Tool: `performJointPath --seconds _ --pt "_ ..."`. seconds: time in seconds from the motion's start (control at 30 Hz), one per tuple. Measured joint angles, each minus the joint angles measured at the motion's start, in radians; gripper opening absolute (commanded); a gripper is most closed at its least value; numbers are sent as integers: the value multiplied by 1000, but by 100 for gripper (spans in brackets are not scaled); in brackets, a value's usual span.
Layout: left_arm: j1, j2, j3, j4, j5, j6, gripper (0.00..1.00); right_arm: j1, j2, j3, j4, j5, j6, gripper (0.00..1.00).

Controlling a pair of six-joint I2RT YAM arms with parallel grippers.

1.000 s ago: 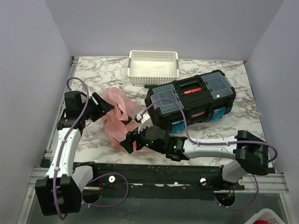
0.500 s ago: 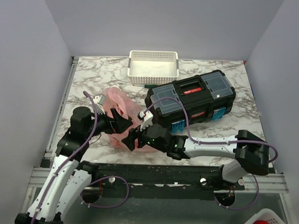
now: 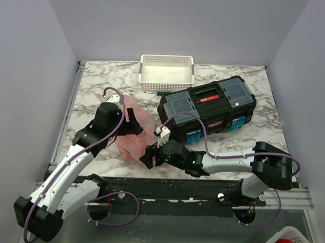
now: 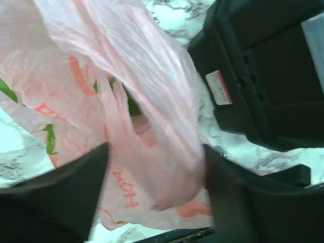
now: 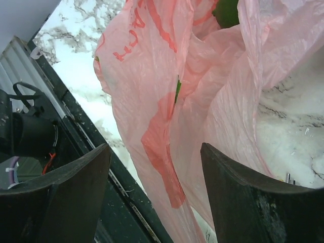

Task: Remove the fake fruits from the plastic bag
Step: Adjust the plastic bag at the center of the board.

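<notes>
The pink plastic bag (image 3: pixel 131 132) lies crumpled on the marble table, left of the toolbox. My left gripper (image 3: pixel 134 125) is over its top, open, with a loose fold of the bag (image 4: pixel 152 126) between the fingers (image 4: pixel 76 192). My right gripper (image 3: pixel 149 155) is at the bag's near right edge, open, and the film (image 5: pixel 167 116) hangs between its fingers (image 5: pixel 238 197) without being pinched. A green fruit shows dimly through the plastic (image 4: pixel 133 107) and at the top of the right wrist view (image 5: pixel 226 11). The other fruits are hidden.
A black toolbox (image 3: pixel 208 107) stands right of the bag, close to both grippers (image 4: pixel 263 76). A white perforated basket (image 3: pixel 167 68) sits at the back, with a green-handled tool (image 3: pixel 158 92) in front of it. The table's dark front rail (image 5: pixel 91 167) runs just below the right gripper.
My left arm swung from the bag's left side to over its top, and its jaws spread wider. The right gripper shifted slightly along the bag's near edge.
</notes>
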Motion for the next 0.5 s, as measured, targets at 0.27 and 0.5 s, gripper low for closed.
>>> performJointPath --seconds 0.27,0.5 --pt "5 312 274 -154 -256 128 0 0 61 -26 48 15 -32 30" --pt "35 476 436 -243 -609 240 0 22 152 -13 -2 2 -111 1"
